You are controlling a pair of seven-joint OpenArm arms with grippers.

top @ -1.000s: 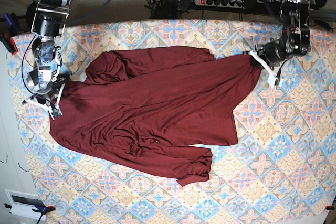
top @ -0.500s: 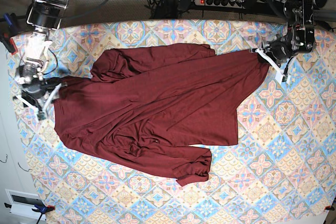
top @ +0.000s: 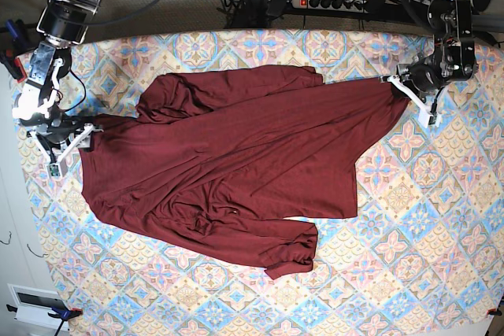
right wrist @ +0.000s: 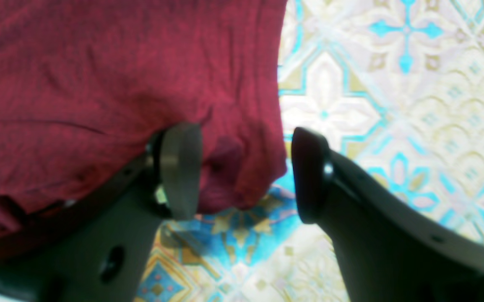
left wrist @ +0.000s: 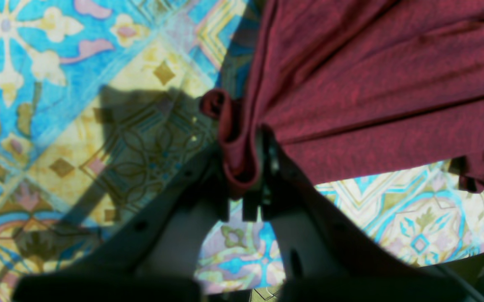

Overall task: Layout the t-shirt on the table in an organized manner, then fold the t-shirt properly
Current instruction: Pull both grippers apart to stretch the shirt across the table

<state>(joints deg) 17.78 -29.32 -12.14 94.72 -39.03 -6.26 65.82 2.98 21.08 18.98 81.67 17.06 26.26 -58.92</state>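
T-shirt (top: pixel 228 163) rumpled on table (top: pixel 425 218) | left gripper (left wrist: pixel 244 167) pinches hem | right gripper (right wrist: pixel 246 167) spread

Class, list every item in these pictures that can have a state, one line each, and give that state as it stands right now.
Dark maroon soft knit t-shirt: spread but creased, one corner pinched, sleeves bunched.
Left tool: shut on the t-shirt's rolled edge.
Right tool: open, jaws apart around a corner of the fabric, not pinching it.
Table with blue, pink and cream patterned cloth: cloth lies flat, partly covered by the t-shirt.
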